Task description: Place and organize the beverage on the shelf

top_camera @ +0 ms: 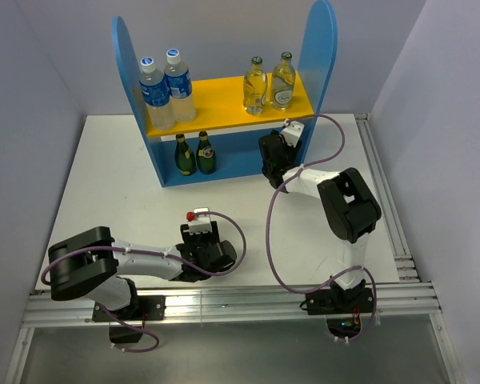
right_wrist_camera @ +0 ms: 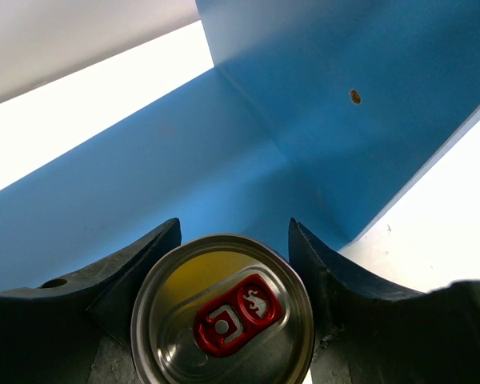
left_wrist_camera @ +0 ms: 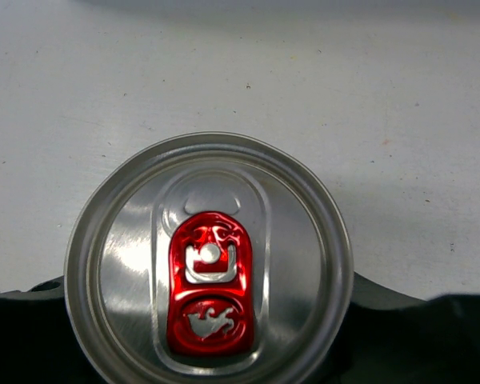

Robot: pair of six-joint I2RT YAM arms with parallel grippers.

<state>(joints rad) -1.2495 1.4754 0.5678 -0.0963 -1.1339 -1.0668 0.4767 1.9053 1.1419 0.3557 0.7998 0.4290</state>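
Observation:
The shelf (top_camera: 220,96) stands at the back of the table. Two clear glass bottles of pale yellow liquid (top_camera: 255,84) (top_camera: 282,80) stand on the right of its yellow board. Two dark green bottles (top_camera: 184,154) (top_camera: 206,153) stand at the left of the lower level. My left gripper (top_camera: 198,234) (left_wrist_camera: 208,298) is low over the near table, shut on a silver can with a red tab (left_wrist_camera: 208,264). My right gripper (top_camera: 272,152) (right_wrist_camera: 234,234) reaches into the lower level's right end, shut on a second can (right_wrist_camera: 224,320), near the blue side panel (right_wrist_camera: 304,104).
Two plastic water bottles with blue caps (top_camera: 156,92) (top_camera: 180,84) stand on the left of the yellow board. Metal rails run along the table's near edge (top_camera: 224,300) and right edge (top_camera: 384,200). Grey walls close in both sides.

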